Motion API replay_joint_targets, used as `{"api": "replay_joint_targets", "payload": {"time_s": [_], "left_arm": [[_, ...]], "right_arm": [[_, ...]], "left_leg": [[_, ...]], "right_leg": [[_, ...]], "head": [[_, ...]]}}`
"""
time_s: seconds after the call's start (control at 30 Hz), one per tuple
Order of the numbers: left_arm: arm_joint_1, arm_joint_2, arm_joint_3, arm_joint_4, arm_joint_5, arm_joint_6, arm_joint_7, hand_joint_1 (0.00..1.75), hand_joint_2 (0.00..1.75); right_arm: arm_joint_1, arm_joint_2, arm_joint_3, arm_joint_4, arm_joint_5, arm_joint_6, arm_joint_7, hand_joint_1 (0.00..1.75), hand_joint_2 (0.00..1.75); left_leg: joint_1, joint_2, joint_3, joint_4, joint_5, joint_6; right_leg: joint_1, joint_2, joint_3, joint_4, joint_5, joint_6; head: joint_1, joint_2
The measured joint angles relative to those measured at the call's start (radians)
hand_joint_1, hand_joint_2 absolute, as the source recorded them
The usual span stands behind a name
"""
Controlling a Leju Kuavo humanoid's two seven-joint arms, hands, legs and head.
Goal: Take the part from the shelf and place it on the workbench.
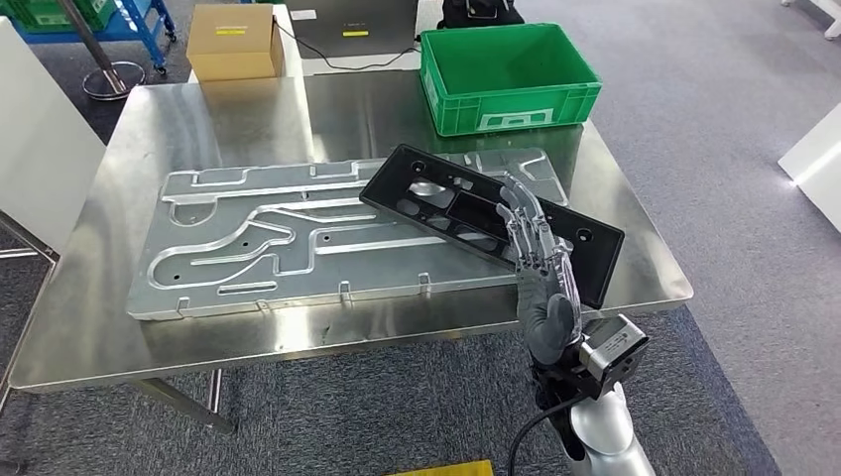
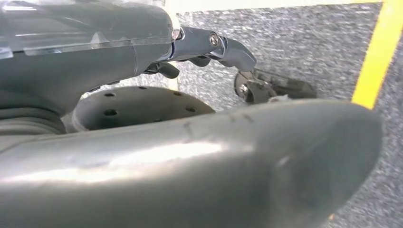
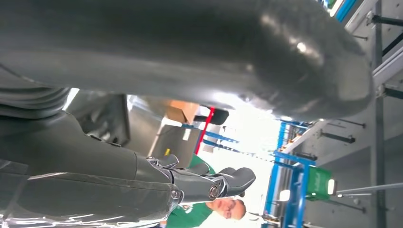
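The part (image 1: 466, 203) is a long black panel with several cut-outs. It lies slantwise on the steel workbench (image 1: 228, 119), its far end on a large grooved aluminium plate (image 1: 258, 238) and its near end close to the bench's right front corner. My right hand (image 1: 540, 268) is raised in front of the bench with its fingers stretched out and its thumb in front of the bench edge. In the right wrist view nothing lies between its thumb and fingers (image 3: 209, 183). My left hand (image 2: 190, 142) hangs above grey carpet and holds nothing.
A green crate (image 1: 506, 74) stands at the bench's far right and a cardboard box (image 1: 233, 40) behind its far edge. A person in a green top (image 3: 214, 211) stands near blue shelving (image 3: 290, 180). A yellow floor line (image 2: 375, 52) runs beside my left hand.
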Motion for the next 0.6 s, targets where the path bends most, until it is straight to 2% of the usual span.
{"api": "replay_joint_targets", "payload": {"time_s": [0.03, 0.07, 0.1, 0.13, 0.17, 0.2, 0.23, 0.3, 0.33, 0.37, 0.4, 0.43, 0.47, 0.5, 0.53, 0.57, 0.6], "left_arm": [[0.0, 0.001, 0.001, 0.0, 0.0, 0.001, -0.001, 0.0, 0.0], [0.0, 0.001, 0.002, 0.0, 0.0, 0.002, -0.002, 0.0, 0.0], [0.0, 0.001, 0.003, 0.0, 0.0, 0.003, -0.004, 0.0, 0.0], [0.0, 0.001, 0.004, 0.0, 0.0, 0.004, -0.006, 0.0, 0.0], [0.0, 0.001, 0.005, 0.0, 0.0, 0.004, -0.008, 0.0, 0.0], [0.0, 0.001, 0.007, 0.0, 0.0, 0.005, -0.01, 0.0, 0.0], [-0.001, 0.002, 0.008, 0.0, 0.0, 0.005, -0.012, 0.0, 0.0], [0.0, 0.002, 0.008, 0.0, 0.0, 0.006, -0.016, 0.0, 0.0], [0.001, 0.003, 0.008, 0.0, 0.0, 0.006, -0.018, 0.0, 0.0], [0.002, 0.004, 0.008, 0.0, 0.0, 0.007, -0.019, 0.0, 0.0], [0.003, 0.004, 0.009, 0.0, 0.0, 0.007, -0.02, 0.0, 0.0], [0.002, 0.005, 0.009, 0.0, 0.0, 0.008, -0.021, 0.0, 0.0], [0.002, 0.006, 0.009, 0.0, 0.0, 0.01, -0.021, 0.0, 0.0], [0.002, 0.007, 0.009, 0.0, 0.0, 0.012, -0.022, 0.0, 0.0], [0.002, 0.008, 0.009, 0.0, 0.0, 0.015, -0.023, 0.0, 0.0], [0.002, 0.01, 0.009, 0.0, 0.0, 0.017, -0.024, 0.0, 0.0], [0.002, 0.011, 0.01, 0.0, 0.0, 0.018, -0.025, 0.0, 0.0]], "right_arm": [[0.005, 0.001, -0.001, 0.0, -0.001, 0.002, 0.0, 0.0, 0.0], [0.008, 0.003, -0.002, 0.0, -0.003, 0.007, 0.0, 0.0, 0.0], [0.01, 0.006, -0.003, 0.0, -0.005, 0.012, 0.001, 0.0, 0.0], [0.01, 0.01, -0.006, -0.001, -0.008, 0.017, 0.001, 0.0, 0.0], [0.01, 0.015, -0.009, -0.002, -0.009, 0.021, 0.002, 0.0, 0.0], [0.009, 0.02, -0.011, -0.003, -0.01, 0.024, 0.001, 0.0, 0.0], [0.008, 0.025, -0.014, -0.004, -0.011, 0.026, 0.001, 0.0, 0.0], [0.006, 0.034, -0.018, -0.004, -0.011, 0.03, 0.0, 0.0, 0.0], [0.005, 0.039, -0.02, -0.004, -0.012, 0.032, 0.0, 0.0, 0.0], [0.005, 0.044, -0.021, -0.004, -0.012, 0.034, 0.001, 0.0, 0.0], [0.004, 0.049, -0.022, -0.004, -0.013, 0.035, 0.002, 0.0, 0.0], [0.004, 0.054, -0.022, -0.003, -0.015, 0.035, 0.002, 0.0, 0.0], [0.004, 0.057, -0.023, -0.002, -0.016, 0.036, 0.002, 0.0, 0.0], [0.005, 0.059, -0.024, -0.001, -0.017, 0.036, 0.002, 0.0, 0.0], [0.005, 0.061, -0.025, 0.001, -0.018, 0.037, 0.002, 0.0, 0.0], [0.006, 0.062, -0.027, 0.004, -0.019, 0.037, 0.002, 0.0, 0.0], [0.007, 0.064, -0.029, 0.006, -0.021, 0.037, 0.002, 0.0, 0.0]], "left_leg": [[-0.001, 0.0, -0.012, 0.0, 0.009, -0.001], [-0.001, 0.0, -0.024, 0.0, 0.018, -0.002], [-0.002, 0.0, -0.035, 0.0, 0.027, -0.004], [-0.003, 0.0, -0.044, 0.001, 0.036, -0.007], [-0.004, -0.001, -0.051, 0.001, 0.045, -0.011], [-0.004, -0.002, -0.053, -0.001, 0.054, -0.016], [-0.002, -0.002, -0.054, -0.004, 0.062, -0.023], [0.0, -0.001, -0.053, -0.017, 0.081, -0.037], [0.001, -0.002, -0.056, -0.018, 0.08, -0.043], [0.0, -0.002, -0.062, -0.007, 0.06, -0.047], [0.0, -0.002, -0.073, 0.023, 0.019, -0.05], [0.001, -0.002, -0.086, 0.074, -0.037, -0.052], [0.001, -0.002, -0.1, 0.138, -0.092, -0.054], [0.002, -0.002, -0.108, 0.203, -0.126, -0.056], [0.002, -0.002, -0.106, 0.248, -0.134, -0.058], [0.002, -0.002, -0.091, 0.266, -0.118, -0.059], [0.002, -0.002, -0.06, 0.25, -0.09, -0.06]], "right_leg": [[0.0, 0.0, 0.005, 0.023, -0.005, 0.0], [0.0, 0.0, 0.028, 0.011, 0.01, -0.002], [0.001, 0.0, 0.069, -0.036, 0.035, -0.006], [0.002, 0.0, 0.124, -0.107, 0.054, -0.013], [0.006, 0.0, 0.176, -0.181, 0.062, -0.019], [0.01, 0.001, 0.213, -0.235, 0.066, -0.025], [0.015, 0.001, 0.232, -0.269, 0.063, -0.03], [0.019, 0.002, 0.228, -0.284, 0.077, -0.041], [0.017, 0.0, 0.223, -0.291, 0.089, -0.047], [0.015, -0.001, 0.214, -0.297, 0.104, -0.055], [0.012, -0.003, 0.202, -0.303, 0.12, -0.062], [0.012, -0.005, 0.188, -0.305, 0.133, -0.067], [0.013, -0.005, 0.172, -0.304, 0.145, -0.07], [0.014, -0.006, 0.155, -0.303, 0.158, -0.071], [0.015, -0.007, 0.137, -0.3, 0.17, -0.071], [0.016, -0.008, 0.118, -0.296, 0.181, -0.07], [0.016, -0.009, 0.1, -0.29, 0.191, -0.068]], "head": [[0.0, 0.0], [0.0, 0.0], [0.0, 0.0], [0.0, 0.0], [0.0, 0.0], [-0.001, 0.0], [0.0, 0.0], [0.003, 0.0], [0.005, 0.0], [0.004, 0.0], [0.003, 0.0], [0.002, 0.0], [0.002, 0.0], [0.001, 0.0], [0.001, 0.0], [0.001, 0.0], [0.001, 0.0]]}}
